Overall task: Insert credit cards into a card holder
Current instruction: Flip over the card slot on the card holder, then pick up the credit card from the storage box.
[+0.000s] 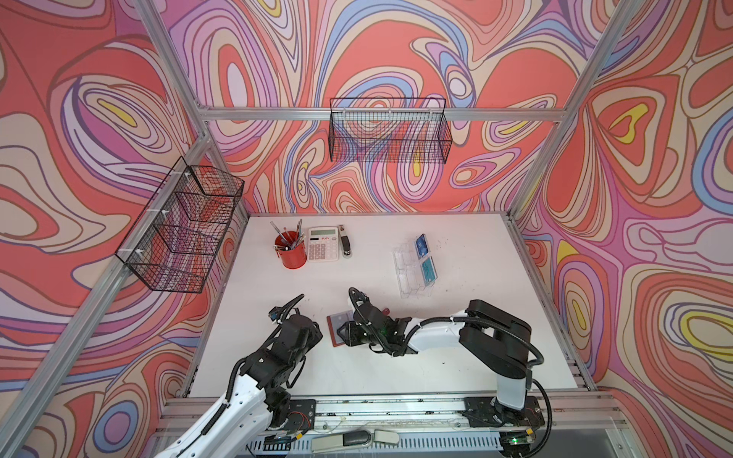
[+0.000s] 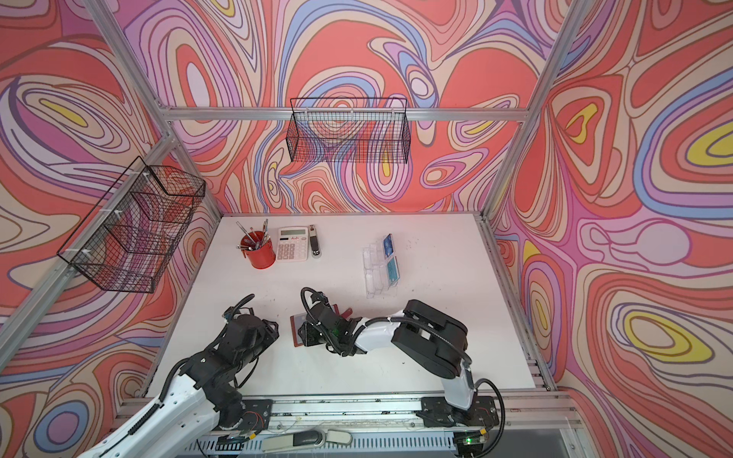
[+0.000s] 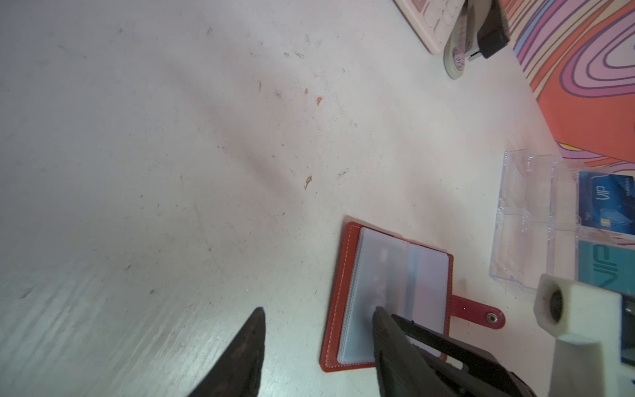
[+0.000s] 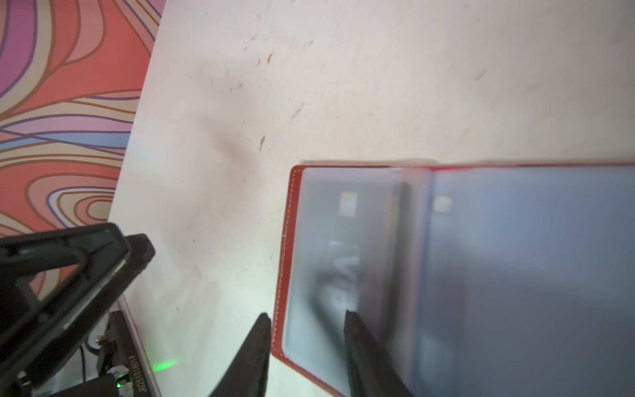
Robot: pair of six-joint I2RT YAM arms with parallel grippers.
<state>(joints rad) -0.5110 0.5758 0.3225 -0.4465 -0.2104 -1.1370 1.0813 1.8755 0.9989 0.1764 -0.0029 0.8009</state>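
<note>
The red card holder [image 1: 335, 326] lies open on the white table, clear sleeves up, its snap tab [image 3: 477, 311] sticking out. A greyish card [image 4: 343, 254] shows inside the top sleeve. My right gripper [image 4: 309, 314] is open and straddles the holder's stitched edge: one fingertip [image 4: 354, 326] rests on the sleeve, the other beside the holder. My left gripper [image 3: 318, 311] is open just left of the holder, bare table between its fingers, one fingertip [image 3: 379, 319] over the sleeve. A blue credit card [image 1: 420, 244] and a teal one [image 1: 428, 267] stand in the acrylic stand.
The clear acrylic tiered stand [image 1: 406, 277] sits right of centre. At the back left are a red pen cup [image 1: 290, 253], a calculator [image 1: 324, 244] and a stapler [image 1: 346, 242]. Wire baskets hang on the back wall [image 1: 388, 131] and the left wall [image 1: 182, 226].
</note>
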